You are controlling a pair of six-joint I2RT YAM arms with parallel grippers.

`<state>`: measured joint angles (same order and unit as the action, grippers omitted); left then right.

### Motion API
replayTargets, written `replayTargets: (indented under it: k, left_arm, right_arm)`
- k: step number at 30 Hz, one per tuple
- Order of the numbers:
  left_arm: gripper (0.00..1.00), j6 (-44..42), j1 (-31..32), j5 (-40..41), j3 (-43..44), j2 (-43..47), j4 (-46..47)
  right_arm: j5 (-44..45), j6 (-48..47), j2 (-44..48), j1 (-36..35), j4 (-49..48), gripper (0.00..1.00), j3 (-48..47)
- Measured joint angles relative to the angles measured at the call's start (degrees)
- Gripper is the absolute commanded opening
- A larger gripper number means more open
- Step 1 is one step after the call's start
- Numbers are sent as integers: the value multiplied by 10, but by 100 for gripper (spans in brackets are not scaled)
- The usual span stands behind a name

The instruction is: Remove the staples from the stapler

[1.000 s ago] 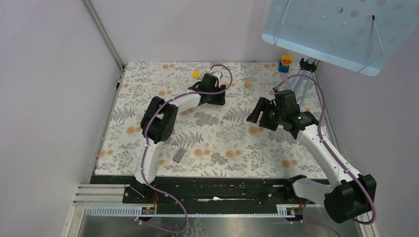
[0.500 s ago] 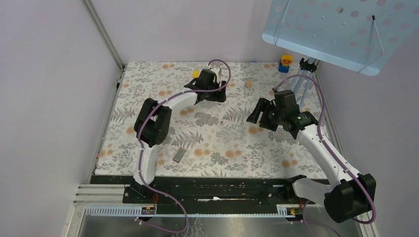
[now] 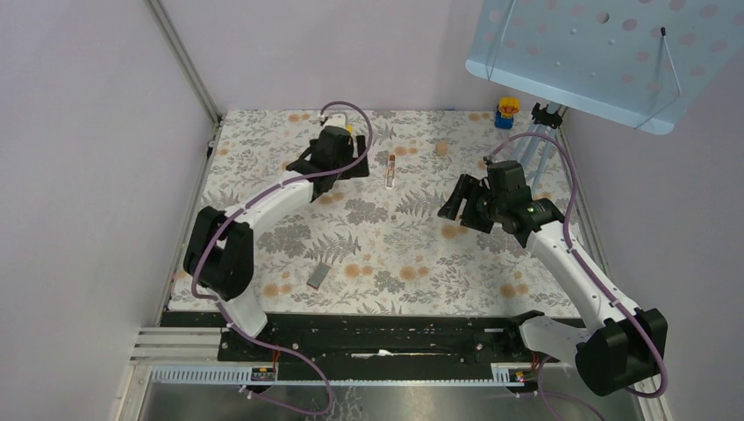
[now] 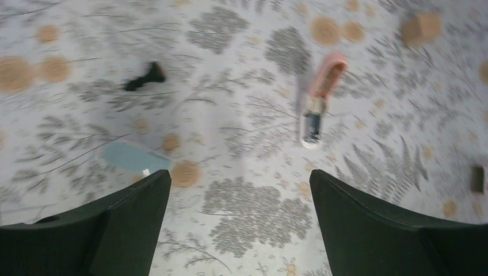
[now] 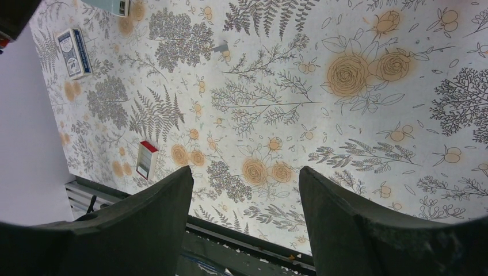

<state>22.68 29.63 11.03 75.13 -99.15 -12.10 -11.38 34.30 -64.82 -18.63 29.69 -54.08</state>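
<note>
The pink stapler (image 3: 390, 168) lies on the floral mat at the back middle. In the left wrist view the stapler (image 4: 320, 99) shows its pink end farther off and a metal end nearer; no loose staples can be made out. My left gripper (image 3: 338, 168) is open and empty, hovering just left of the stapler; in its own view the left gripper (image 4: 240, 184) has only bare mat between its fingers. My right gripper (image 3: 461, 202) is open and empty to the right of the stapler, above the mat; it appears in its own view too (image 5: 244, 178).
A small red and white box (image 3: 319, 275) lies near the front left. A wooden block (image 3: 442, 148), a yellow piece (image 3: 348, 132) and a toy figure (image 3: 507, 111) sit at the back. A blue perforated plate (image 3: 605, 53) hangs over the right back corner.
My left arm has swung left, off the spot it was covering, and the stapler now lies uncovered on the mat. The right arm has not moved.
</note>
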Motion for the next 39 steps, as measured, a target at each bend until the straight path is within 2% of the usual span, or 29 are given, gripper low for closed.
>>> replayTargets:
  k: [5,9,14,18,25,31,39]
  left_arm:
    - [96,48,-41,71,-32,21,-4]
    - [96,63,-76,90,-42,9,-12]
    - [95,29,-95,80,-33,-41,1]
    - [93,-14,-95,78,15,-106,-5]
    - [85,-49,-100,96,82,-166,-34]
    - [74,-49,-115,121,97,-179,-64]
    - [67,-44,-122,123,92,-181,-97]
  right_arm:
    - [0,0,1,0,0,75,0]
    - [0,0,4,0,0,75,1]
    - [0,0,7,0,0,75,4]
    - [0,-1,8,0,0,75,4]
    - [0,-2,7,0,0,75,4]
    - [0,-2,7,0,0,75,5]
    - [0,-4,8,0,0,75,7]
